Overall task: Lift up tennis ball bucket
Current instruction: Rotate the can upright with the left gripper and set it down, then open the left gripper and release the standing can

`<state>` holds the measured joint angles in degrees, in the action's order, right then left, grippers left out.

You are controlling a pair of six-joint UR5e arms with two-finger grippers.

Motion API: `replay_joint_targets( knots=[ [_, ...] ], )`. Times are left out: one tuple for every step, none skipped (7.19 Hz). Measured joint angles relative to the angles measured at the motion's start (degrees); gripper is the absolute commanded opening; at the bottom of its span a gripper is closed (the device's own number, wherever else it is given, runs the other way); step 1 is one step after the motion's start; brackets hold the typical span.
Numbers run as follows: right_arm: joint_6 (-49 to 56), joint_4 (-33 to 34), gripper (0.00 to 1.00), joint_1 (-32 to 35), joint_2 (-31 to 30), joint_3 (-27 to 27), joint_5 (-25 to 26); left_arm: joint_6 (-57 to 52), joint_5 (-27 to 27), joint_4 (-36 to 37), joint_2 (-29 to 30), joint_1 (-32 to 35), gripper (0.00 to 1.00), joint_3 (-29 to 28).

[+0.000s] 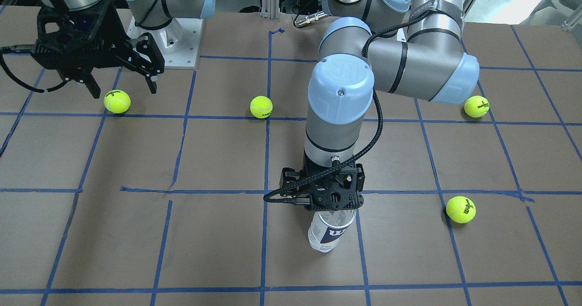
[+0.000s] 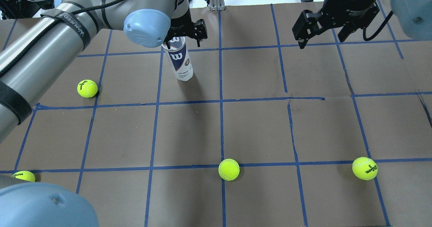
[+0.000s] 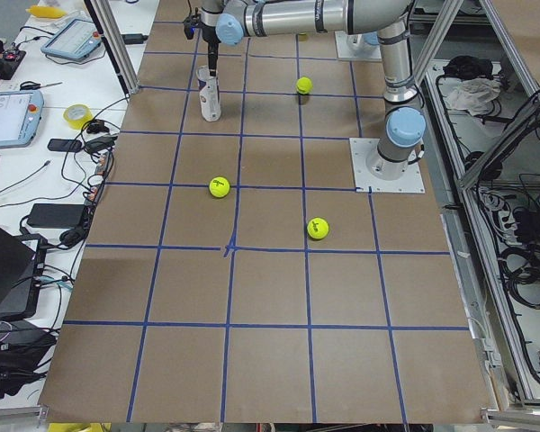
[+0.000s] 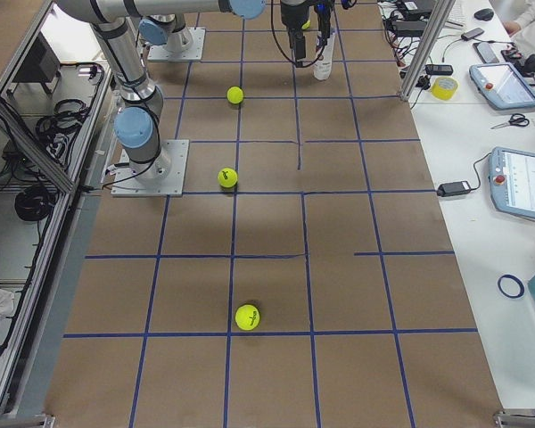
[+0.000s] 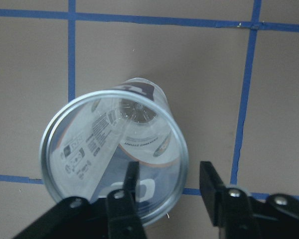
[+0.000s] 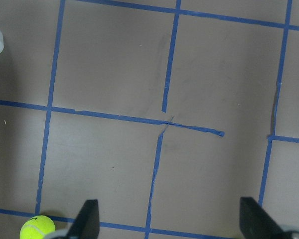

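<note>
The tennis ball bucket (image 1: 328, 233) is a clear can with a white and navy Wilson label, standing upright and empty on the brown table; it also shows in the overhead view (image 2: 180, 61). My left gripper (image 1: 334, 208) hangs right over its open top. In the left wrist view the bucket (image 5: 114, 149) is seen from above, and the left gripper (image 5: 169, 181) straddles its rim: one finger (image 5: 131, 181) is inside, the other (image 5: 209, 184) outside, with a gap on both sides. My right gripper (image 2: 320, 39) is open and empty, far from the bucket.
Several yellow-green tennis balls lie loose on the table: one (image 2: 87, 88) near the bucket's left, one (image 2: 228, 169) in the near middle, one (image 2: 365, 168) at the near right, one (image 2: 23, 176) at the near left edge. Blue tape lines grid the table.
</note>
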<state>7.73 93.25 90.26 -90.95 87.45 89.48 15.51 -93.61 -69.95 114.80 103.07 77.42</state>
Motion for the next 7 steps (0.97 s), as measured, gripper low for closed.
replay_joint_targets(
  knots=[
    [0.0,0.0,1.0,0.0,0.0,0.0,0.0,-0.9,0.0,-0.9,-1.5,0.2,1.0,-1.0],
    [0.0,0.0,1.0,0.0,0.0,0.0,0.0,-1.4,0.5,-3.1,-4.0,0.6,1.0,-1.4],
    [0.0,0.0,1.0,0.0,0.0,0.0,0.0,-1.5,1.4,-6.7,-8.1,0.7,1.0,-0.7],
    [0.0,0.0,1.0,0.0,0.0,0.0,0.0,-1.6,1.8,-10.3,-13.0,0.8,1.0,1.5],
    [0.0,0.0,1.0,0.0,0.1,0.0,-0.1,-2.1,1.8,-11.9,-18.0,0.6,1.0,6.0],
    [0.0,0.0,1.0,0.0,0.1,0.0,0.0,-3.2,1.7,-12.0,-22.0,0.4,1.0,10.9],
    [0.0,0.0,1.0,-0.1,0.1,0.0,0.0,-6.5,1.7,-11.7,-25.0,-0.1,1.0,14.5]
  ],
)
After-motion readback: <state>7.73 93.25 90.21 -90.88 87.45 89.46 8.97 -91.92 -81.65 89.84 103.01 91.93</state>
